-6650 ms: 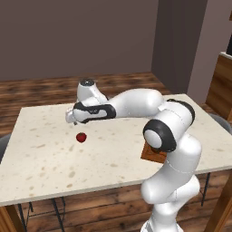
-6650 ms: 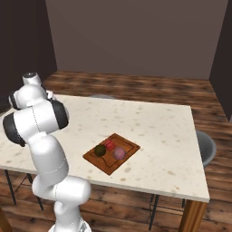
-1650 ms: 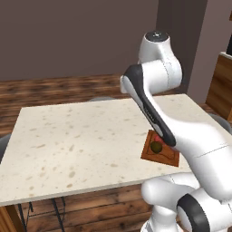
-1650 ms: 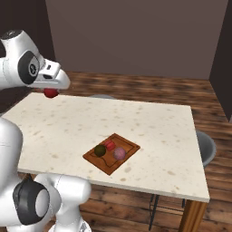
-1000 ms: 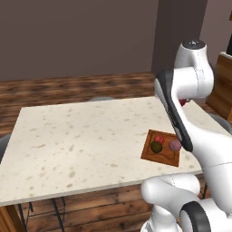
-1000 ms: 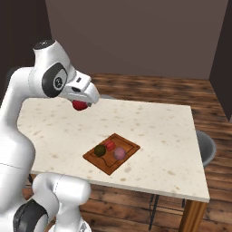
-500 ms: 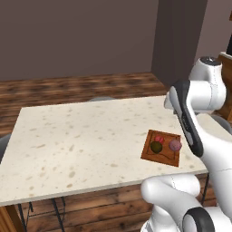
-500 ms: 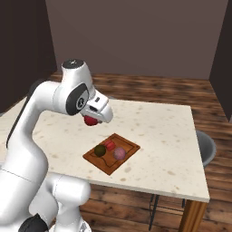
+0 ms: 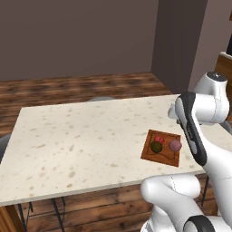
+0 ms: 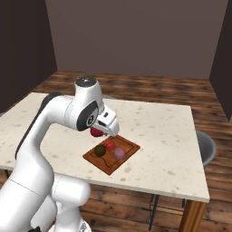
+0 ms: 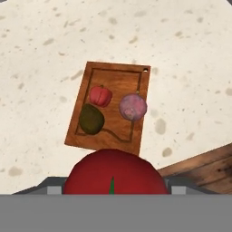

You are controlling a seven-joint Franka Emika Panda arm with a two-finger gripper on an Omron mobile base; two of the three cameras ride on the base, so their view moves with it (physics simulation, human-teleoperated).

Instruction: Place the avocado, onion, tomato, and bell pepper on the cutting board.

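My gripper (image 10: 107,130) is shut on the tomato (image 10: 96,132), a red ball with a green stem, and holds it in the air just above the near left end of the cutting board (image 10: 108,166). The hand view looks down past the tomato (image 11: 113,174) onto the board (image 11: 113,79). Three items lie on it: the red lobed bell pepper (image 11: 100,95), the dark avocado (image 11: 91,119) and the pink onion (image 11: 132,107). From the left base view, the board (image 9: 166,157) carries the avocado (image 9: 157,147), onion (image 9: 175,145) and bell pepper (image 9: 159,139).
The board lies near the front right edge of a speckled stone table (image 10: 158,122), with wooden floor beyond the edge. A grey chair (image 10: 205,147) stands at the table's right side. The table (image 9: 81,136) stretches away wide to the left of the board.
The arm has swung from the table's left side over to the board, carrying the tomato in the gripper. The three items on the board have not moved.
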